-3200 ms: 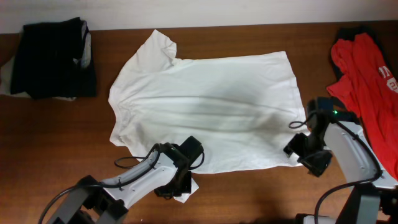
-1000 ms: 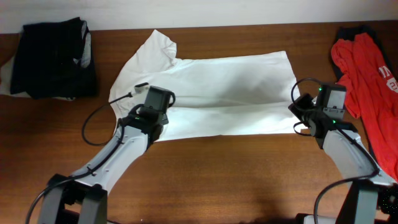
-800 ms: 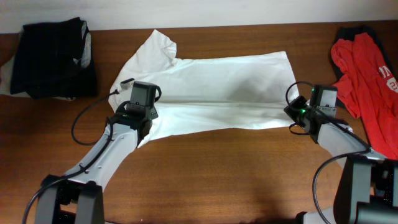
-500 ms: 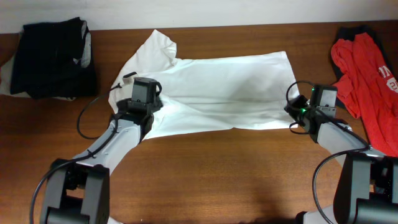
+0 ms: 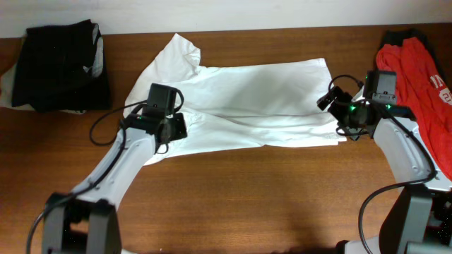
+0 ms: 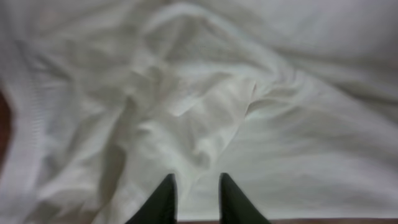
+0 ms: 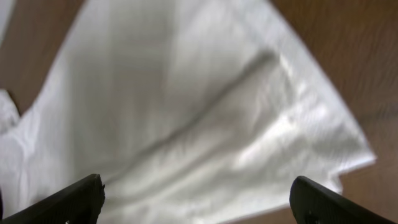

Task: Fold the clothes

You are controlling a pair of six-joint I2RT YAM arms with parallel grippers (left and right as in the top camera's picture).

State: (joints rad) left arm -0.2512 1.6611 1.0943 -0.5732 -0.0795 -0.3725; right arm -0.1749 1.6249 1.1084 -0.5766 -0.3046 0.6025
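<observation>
The clothes, a white T-shirt (image 5: 254, 92), lie across the far half of the table with the near half doubled over, so the front edge is a fold. One sleeve (image 5: 180, 51) sticks out at the far left. My left gripper (image 5: 171, 129) hovers over the shirt's near left corner. In the left wrist view its fingertips (image 6: 194, 190) stand a narrow gap apart above rumpled fabric (image 6: 249, 93), with nothing between them. My right gripper (image 5: 340, 116) is above the near right corner, jaws spread wide (image 7: 199, 199) and empty over the cloth (image 7: 186, 93).
A pile of black garments (image 5: 60, 63) sits at the far left corner. A red garment (image 5: 417, 92) lies along the right edge, close to my right arm. Bare brown tabletop (image 5: 268, 197) fills the near half.
Both grippers opened and let go of the shirt's doubled-over edge. The left one then narrowed and drew back a little; the right one lifted and shifted toward the far side.
</observation>
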